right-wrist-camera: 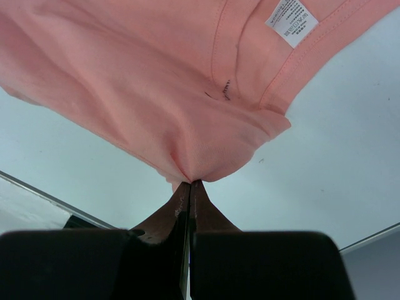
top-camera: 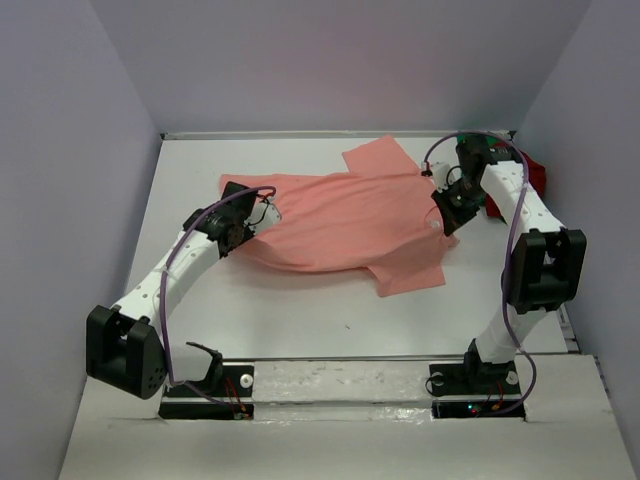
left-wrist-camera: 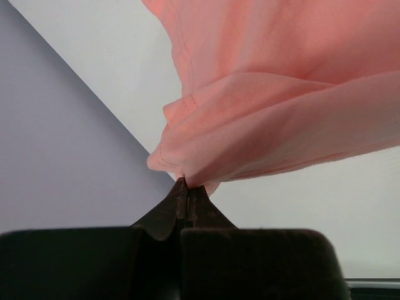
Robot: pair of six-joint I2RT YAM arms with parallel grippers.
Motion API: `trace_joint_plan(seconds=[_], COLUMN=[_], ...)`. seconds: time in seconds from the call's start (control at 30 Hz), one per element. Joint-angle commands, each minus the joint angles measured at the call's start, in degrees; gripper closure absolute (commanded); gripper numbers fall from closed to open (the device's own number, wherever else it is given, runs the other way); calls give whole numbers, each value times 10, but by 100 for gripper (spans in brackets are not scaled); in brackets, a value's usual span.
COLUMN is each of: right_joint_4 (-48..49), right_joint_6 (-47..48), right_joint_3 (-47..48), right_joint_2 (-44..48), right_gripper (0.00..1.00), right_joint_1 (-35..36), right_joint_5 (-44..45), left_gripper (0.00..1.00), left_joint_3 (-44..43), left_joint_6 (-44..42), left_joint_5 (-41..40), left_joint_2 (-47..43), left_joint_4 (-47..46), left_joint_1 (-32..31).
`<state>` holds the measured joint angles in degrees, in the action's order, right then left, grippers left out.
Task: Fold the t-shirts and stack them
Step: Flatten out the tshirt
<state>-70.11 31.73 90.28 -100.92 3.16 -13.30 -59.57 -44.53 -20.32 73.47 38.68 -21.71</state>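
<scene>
The salmon-pink t-shirt (top-camera: 350, 215) hangs stretched between my two grippers above the white table, a sleeve lying toward the back and another toward the front. At the shirt's left side, my left gripper (top-camera: 265, 213) (left-wrist-camera: 186, 182) is shut on a bunched edge of the pink cloth (left-wrist-camera: 281, 125). My right gripper (top-camera: 438, 218) (right-wrist-camera: 190, 182) is shut on the cloth (right-wrist-camera: 156, 81) near the collar, where a white label (right-wrist-camera: 292, 22) shows. A dark red t-shirt (top-camera: 537, 172) and a sliver of a green t-shirt (top-camera: 487, 148) lie crumpled at the back right, mostly hidden behind my right arm.
Pale walls close in the table (top-camera: 300, 310) on the left, back and right. A metal rail (top-camera: 350, 375) with both arm bases runs along the near edge. My right arm's elbow (top-camera: 545, 265) stands tall at the right side.
</scene>
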Motion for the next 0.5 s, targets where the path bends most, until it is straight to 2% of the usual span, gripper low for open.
trace_joint_plan(seconds=[0.0,0.03,0.07,0.1,0.17,0.37,0.4,0.47], right_joint_4=[-5,-5,-4,-2,-1,6,7,8], right_joint_6=[9,8,9,8,9,10,11,10], right_joint_3=[7,7,8,7,7,-4,-5,-8], right_joint_2=[27,27,26,25,24,22,21,21], right_gripper=[100,100,100,100,100,100,100,100], right_joint_1=[6,6,6,6,6,6,6,6], right_joint_5=[10,9,9,10,9,12,11,11], left_gripper=[100,99,92,92,100,100,98,87], left_joint_3=[11,11,12,11,9,6,7,7], left_joint_6=[9,10,10,11,12,21,23,25], left_joint_5=[-12,-13,-12,-11,-9,-10,-10,-8], left_joint_2=[-16,-15,-14,-11,-10,2,3,6], left_joint_4=[15,13,16,17,18,23,23,25], left_joint_1=[4,3,4,3,4,4,4,4])
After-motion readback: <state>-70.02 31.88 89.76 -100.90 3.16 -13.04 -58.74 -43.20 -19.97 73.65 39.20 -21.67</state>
